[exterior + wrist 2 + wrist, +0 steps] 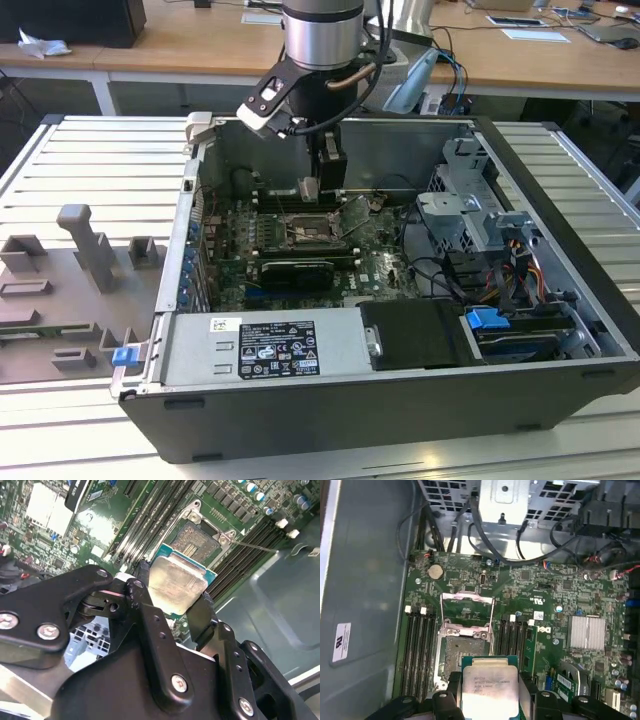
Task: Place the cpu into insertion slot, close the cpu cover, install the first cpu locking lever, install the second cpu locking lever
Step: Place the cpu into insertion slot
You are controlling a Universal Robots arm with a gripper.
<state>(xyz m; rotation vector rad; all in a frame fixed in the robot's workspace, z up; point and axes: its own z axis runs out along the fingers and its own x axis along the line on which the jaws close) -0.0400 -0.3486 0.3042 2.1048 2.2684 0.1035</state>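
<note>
Your hand (490,692) is pinching the cpu (178,584) by its edges above the open socket (462,652) (cpu cover (468,596) raised), so watch alignment: set down skewed or off-centre, it could bend the socket's pins

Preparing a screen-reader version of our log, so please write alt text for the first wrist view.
The gripper holds the cpu, silvery top facing the camera, over a green motherboard. Just beyond it lies the empty socket, its cpu cover swung open, with memory slots on both sides.
</note>
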